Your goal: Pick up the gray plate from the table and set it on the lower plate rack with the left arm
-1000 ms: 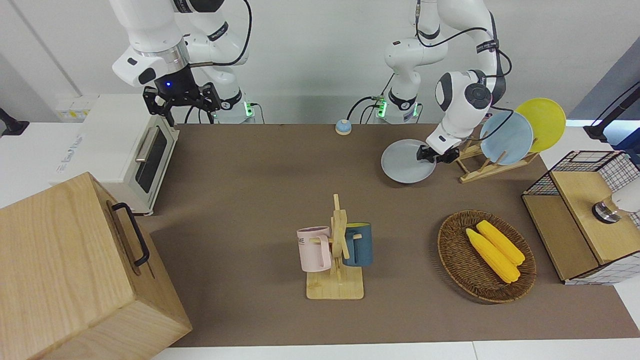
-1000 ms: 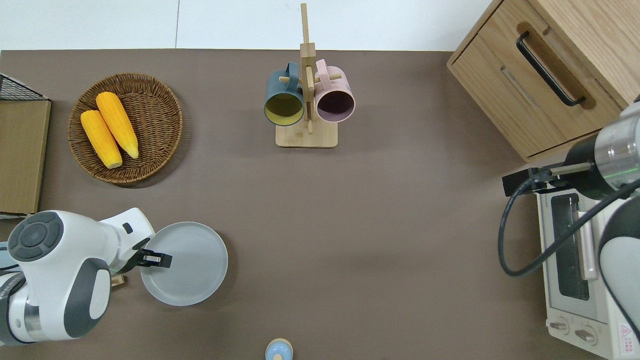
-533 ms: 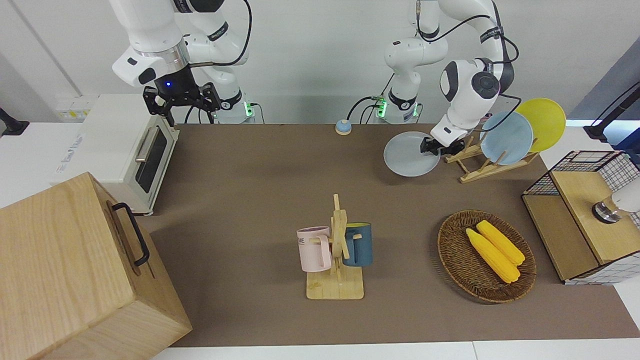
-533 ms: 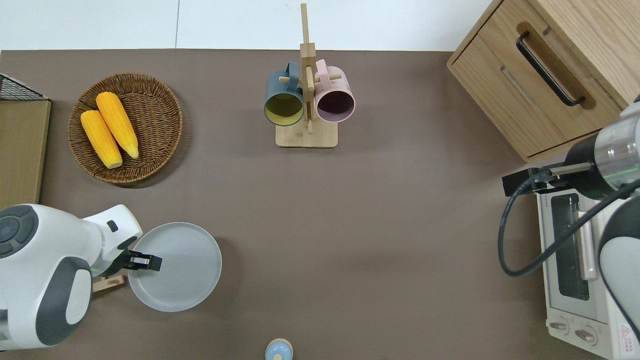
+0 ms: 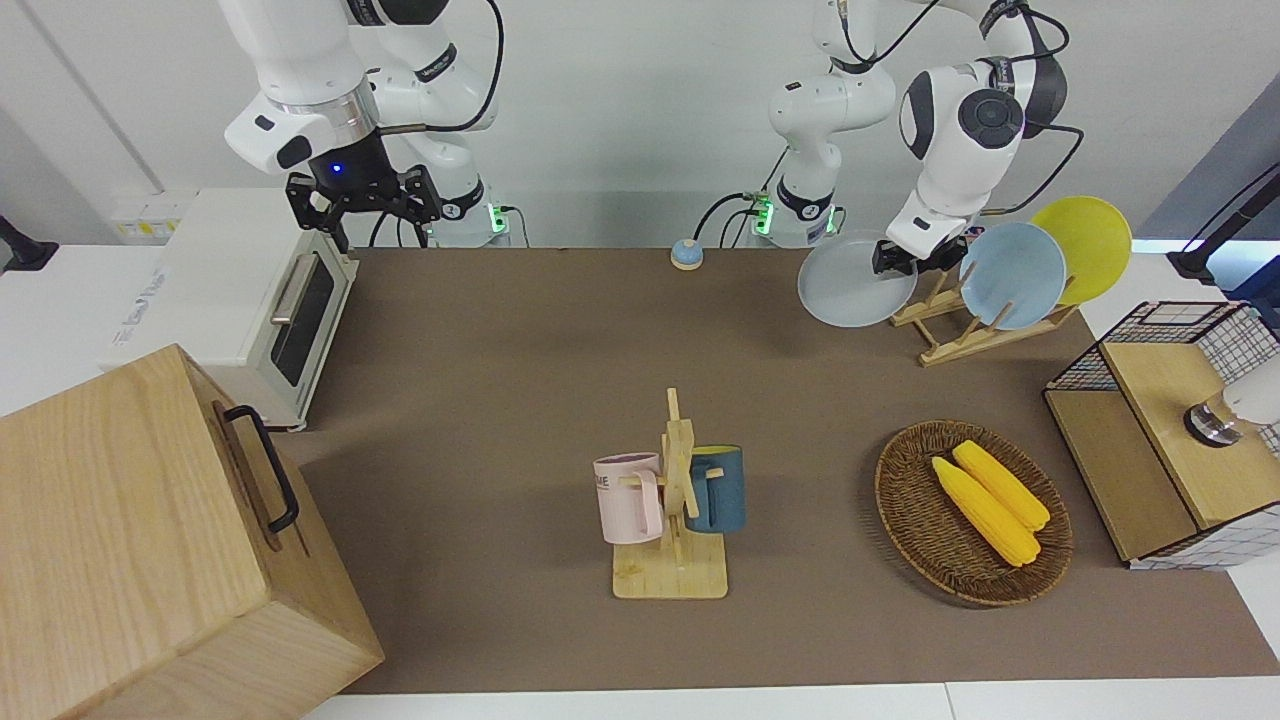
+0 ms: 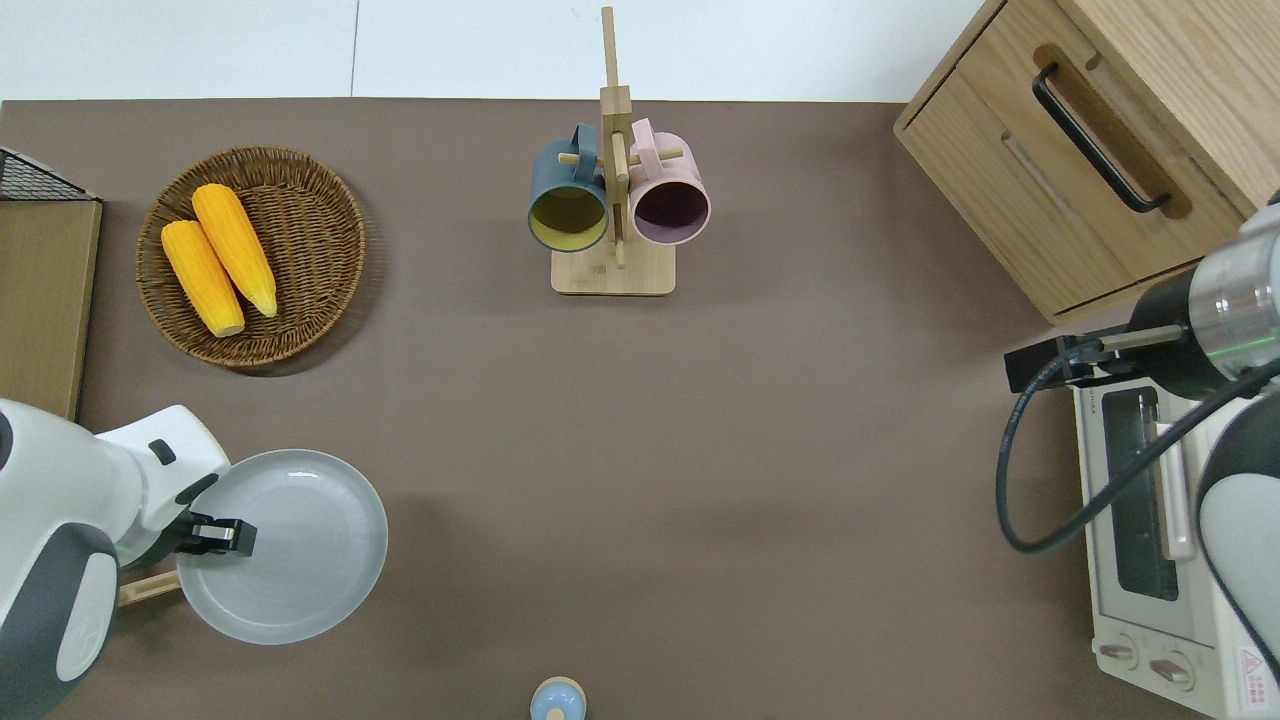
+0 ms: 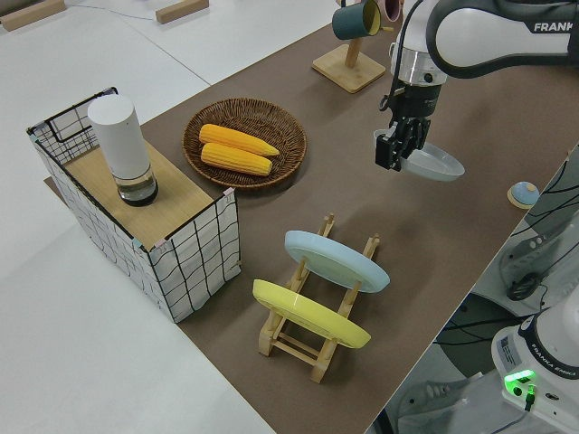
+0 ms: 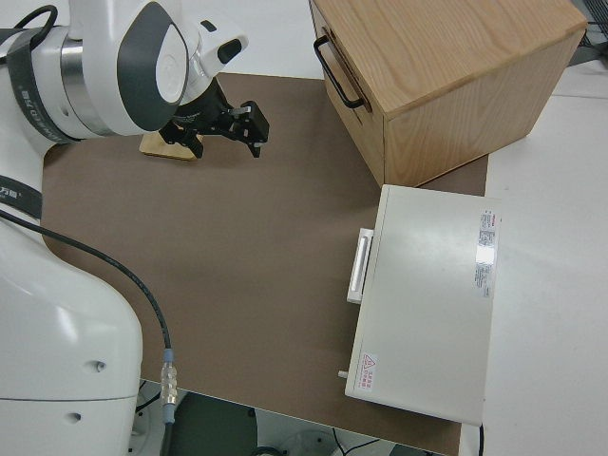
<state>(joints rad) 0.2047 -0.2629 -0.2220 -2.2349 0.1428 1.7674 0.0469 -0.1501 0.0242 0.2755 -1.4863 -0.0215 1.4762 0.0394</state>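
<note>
My left gripper [image 5: 893, 258] is shut on the rim of the gray plate [image 5: 855, 290] and holds it in the air, nearly level. In the overhead view the left gripper [image 6: 215, 535] and the gray plate [image 6: 285, 545] are over the low end of the lower plate rack [image 6: 150, 588]. The light-wood rack [image 5: 960, 335] holds a sky-blue plate [image 5: 1012, 275] and a yellow plate [image 5: 1085, 245] in its higher slots. The left side view shows the gray plate [image 7: 434, 163] apart from the rack [image 7: 294, 346]. My right gripper [image 5: 364, 205] is parked.
A wicker basket [image 5: 900, 500] with two corn cobs lies farther from the robots than the rack. A wire-sided shelf [image 5: 1160, 400] stands at the left arm's end. A mug tree [image 5: 675, 500] stands mid-table. A toaster oven [image 5: 250, 300], a wooden cabinet [image 5: 130, 540] and a small bell [image 5: 686, 254] are also there.
My left gripper has lifted the gray plate off the table and carried it toward the rack at the left arm's end. The right arm has not moved.
</note>
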